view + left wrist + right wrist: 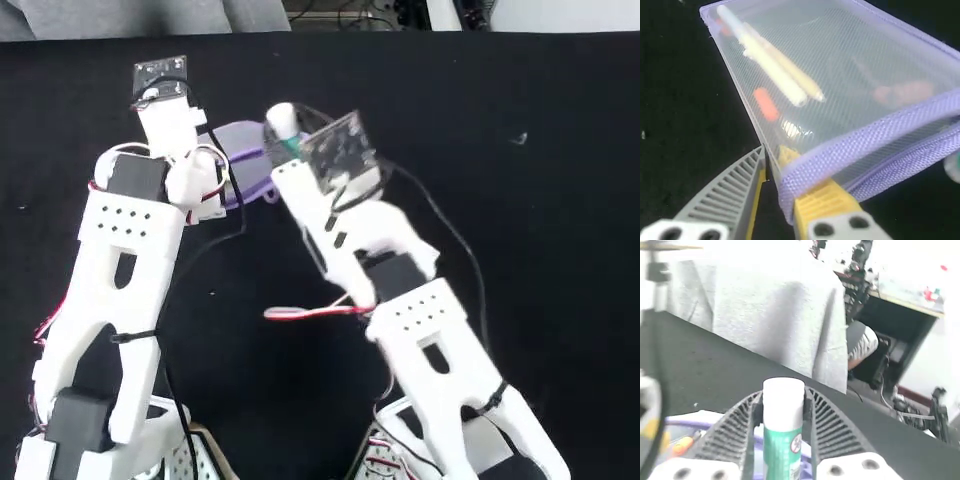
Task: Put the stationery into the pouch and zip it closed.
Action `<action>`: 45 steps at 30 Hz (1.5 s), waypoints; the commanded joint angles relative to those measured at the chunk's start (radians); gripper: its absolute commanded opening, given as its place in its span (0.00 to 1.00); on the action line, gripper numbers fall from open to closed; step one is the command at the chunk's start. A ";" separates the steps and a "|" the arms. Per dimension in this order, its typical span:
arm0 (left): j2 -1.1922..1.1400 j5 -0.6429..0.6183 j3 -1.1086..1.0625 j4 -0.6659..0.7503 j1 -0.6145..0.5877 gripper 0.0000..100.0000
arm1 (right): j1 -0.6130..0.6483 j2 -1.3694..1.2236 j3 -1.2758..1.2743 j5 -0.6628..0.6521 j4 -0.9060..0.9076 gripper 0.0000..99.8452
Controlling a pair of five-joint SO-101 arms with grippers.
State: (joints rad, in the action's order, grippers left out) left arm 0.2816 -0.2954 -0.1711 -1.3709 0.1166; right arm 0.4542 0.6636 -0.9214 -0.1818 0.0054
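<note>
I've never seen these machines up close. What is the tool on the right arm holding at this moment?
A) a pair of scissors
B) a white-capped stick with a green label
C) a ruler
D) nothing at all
B: in the right wrist view, the right tool has its two ribbed fingers clamped on either side of the white-capped stick, which stands upright above the pouch.

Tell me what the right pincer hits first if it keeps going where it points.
Hard to say: the pouch lies just under the right pincer and its glue stick, but depth is unclear, so I can't tell whether they would meet it, reach the black table or skim past both.
</note>
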 commanded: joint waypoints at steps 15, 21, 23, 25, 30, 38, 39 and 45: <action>-0.006 -0.015 -0.042 0.011 0.039 0.03 | 0.041 0.042 -0.145 0.020 -0.488 0.01; -0.006 -0.015 -0.038 0.011 0.042 0.03 | 0.040 0.033 -0.171 0.227 -0.585 0.01; -0.006 -0.015 -0.036 0.011 0.042 0.03 | 0.040 0.033 -0.199 0.241 -0.637 0.01; -0.006 -0.017 -0.024 0.008 0.042 0.03 | 0.040 0.033 -0.236 0.241 -0.681 0.01; -0.006 -0.068 -0.005 0.008 0.042 0.03 | 0.038 0.033 -0.289 0.241 -0.781 0.01; -0.006 -0.147 -0.004 0.006 0.044 0.03 | 0.035 -0.033 -0.274 0.238 -0.822 0.01; -0.006 -0.152 0.004 -0.008 0.044 0.03 | 0.035 -0.061 -0.272 0.238 -0.852 0.01; -0.008 -0.192 0.151 -0.180 0.042 0.03 | 0.041 -0.274 -0.269 0.153 -1.132 0.01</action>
State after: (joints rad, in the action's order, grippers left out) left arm 0.2785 -0.4335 -0.0974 -1.4661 0.1258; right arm 0.4772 0.4626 -1.2206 0.0176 -0.9920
